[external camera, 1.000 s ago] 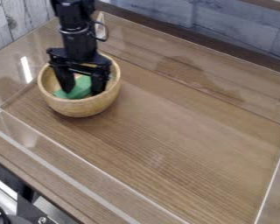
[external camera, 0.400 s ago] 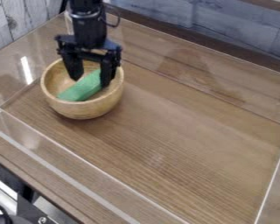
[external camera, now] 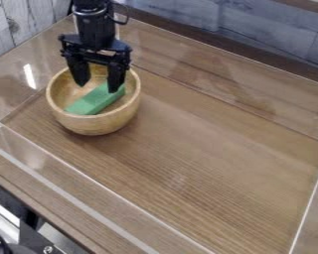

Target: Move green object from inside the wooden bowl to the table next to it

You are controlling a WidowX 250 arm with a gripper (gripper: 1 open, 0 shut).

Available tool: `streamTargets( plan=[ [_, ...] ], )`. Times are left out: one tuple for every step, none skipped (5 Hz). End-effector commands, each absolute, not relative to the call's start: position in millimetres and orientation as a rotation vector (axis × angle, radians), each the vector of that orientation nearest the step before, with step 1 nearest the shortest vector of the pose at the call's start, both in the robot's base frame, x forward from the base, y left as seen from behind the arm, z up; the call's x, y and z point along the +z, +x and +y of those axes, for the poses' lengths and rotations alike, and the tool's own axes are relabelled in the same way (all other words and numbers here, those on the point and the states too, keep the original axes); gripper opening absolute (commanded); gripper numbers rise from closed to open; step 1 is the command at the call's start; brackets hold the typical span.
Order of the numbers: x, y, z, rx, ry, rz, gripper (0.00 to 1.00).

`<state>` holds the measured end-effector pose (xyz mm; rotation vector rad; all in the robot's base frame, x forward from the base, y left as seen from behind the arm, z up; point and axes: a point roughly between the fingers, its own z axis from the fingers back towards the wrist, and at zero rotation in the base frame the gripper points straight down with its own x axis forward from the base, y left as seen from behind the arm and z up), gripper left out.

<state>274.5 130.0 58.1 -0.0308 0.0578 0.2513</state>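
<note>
Over the far rim of the round light tan wooden bowl (external camera: pixel 94 103) my tool (external camera: pixel 95 75) hangs pointing straight down, jaws spread wide and empty. Below it, the small bright green rectangular block (external camera: pixel 96 100) lies slanted in the hollow, ungrasped. I judge the wide spread comes from letting it go. Brown wood-grain surface (external camera: pixel 215 139) beside the bowl lies bare.

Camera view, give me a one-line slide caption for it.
Open hand poised above the wooden bowl on the table, with the green object lying inside the bowl, not gripped.
</note>
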Motion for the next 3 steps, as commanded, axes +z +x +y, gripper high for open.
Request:
streamTargets(
  plan=[
    [75.4,285.0,142.6,0.257,-0.006,0.011,1.00],
    [76.3,285.7,147.8,0.267,-0.003,0.023,1.00],
    [70.5,282.0,144.1,0.266,0.001,0.037,1.00]
  ],
)
